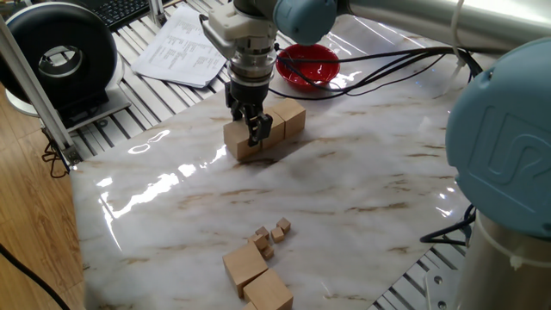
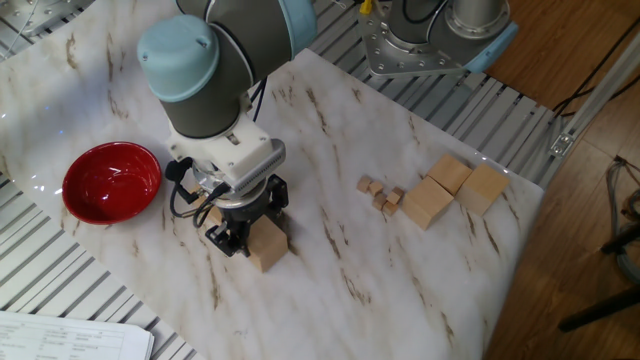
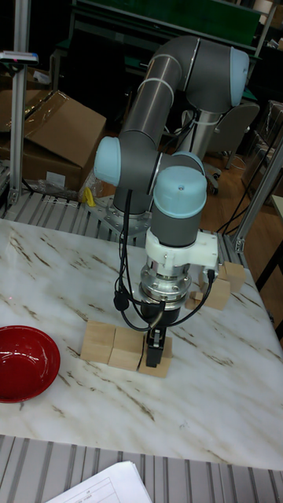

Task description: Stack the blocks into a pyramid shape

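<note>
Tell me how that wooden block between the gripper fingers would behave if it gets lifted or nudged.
The block looks like plain solid wood, so probably rigid under the gripper. Its flat faces make rolling unlikely; nudged on the glossy marble table it would probably slide. It sits in line with neighbouring blocks, so a sideways push may shift them too.

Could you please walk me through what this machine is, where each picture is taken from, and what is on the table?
This is one robot arm whose end effector, a two-finger clamp, is lowered around the end block of a row of three large wooden blocks. Whether it is squeezing or loose I cannot tell. Two cameras look down at the marble table from adjacent sides; a third, taller picture faces the arm. Three more large blocks lie apart beside some tiny cubes. A red bowl sits near the row. Nothing is stacked yet.
</note>
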You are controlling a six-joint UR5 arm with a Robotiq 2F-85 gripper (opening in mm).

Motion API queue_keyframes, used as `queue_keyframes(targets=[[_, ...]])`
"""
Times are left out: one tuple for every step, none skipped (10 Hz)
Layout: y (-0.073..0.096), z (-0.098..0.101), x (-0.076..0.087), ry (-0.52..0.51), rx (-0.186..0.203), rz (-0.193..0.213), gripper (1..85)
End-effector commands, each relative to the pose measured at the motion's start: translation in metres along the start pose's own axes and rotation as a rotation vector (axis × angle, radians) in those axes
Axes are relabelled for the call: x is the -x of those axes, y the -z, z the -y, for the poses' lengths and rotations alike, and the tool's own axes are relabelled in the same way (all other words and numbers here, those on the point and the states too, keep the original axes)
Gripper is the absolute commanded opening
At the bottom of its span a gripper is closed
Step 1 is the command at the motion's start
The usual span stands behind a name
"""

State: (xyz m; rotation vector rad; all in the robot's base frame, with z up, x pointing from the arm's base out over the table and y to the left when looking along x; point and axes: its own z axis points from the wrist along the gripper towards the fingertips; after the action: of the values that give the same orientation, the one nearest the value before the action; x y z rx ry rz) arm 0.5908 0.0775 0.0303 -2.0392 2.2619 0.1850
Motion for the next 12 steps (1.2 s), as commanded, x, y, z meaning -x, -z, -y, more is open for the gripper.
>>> queue_keyframes(targets=[[-0.0005,-0.0013,-0.0053,0.000,0.003,0.009,17.7],[0.0001,-0.0014,-0.0065,0.001,0.005,0.007,19.3],[0.0005,-0.0013,-0.0056,0.004,0.005,0.010,25.3],[0.0030,0.0002,-0.0033,0.007,0.009,0.007,27.3],[0.0058,0.0010,-0.0009,0.007,0.016,0.000,29.7],[0.0050,-0.0006,0.0014,0.006,0.022,0.009,32.7],[0.0043,-0.0009,0.0013,0.010,0.022,0.012,38.3],[0.0045,-0.0013,0.0011,0.017,0.024,0.012,41.0],[0.0045,-0.0019,0.0010,0.020,0.025,0.014,43.0],[0.0045,-0.0028,-0.0003,0.021,0.028,0.013,45.7],[0.0042,-0.0032,-0.0012,0.024,0.030,0.011,47.7],[0.0033,-0.0032,-0.0014,0.027,0.031,0.011,50.3]])
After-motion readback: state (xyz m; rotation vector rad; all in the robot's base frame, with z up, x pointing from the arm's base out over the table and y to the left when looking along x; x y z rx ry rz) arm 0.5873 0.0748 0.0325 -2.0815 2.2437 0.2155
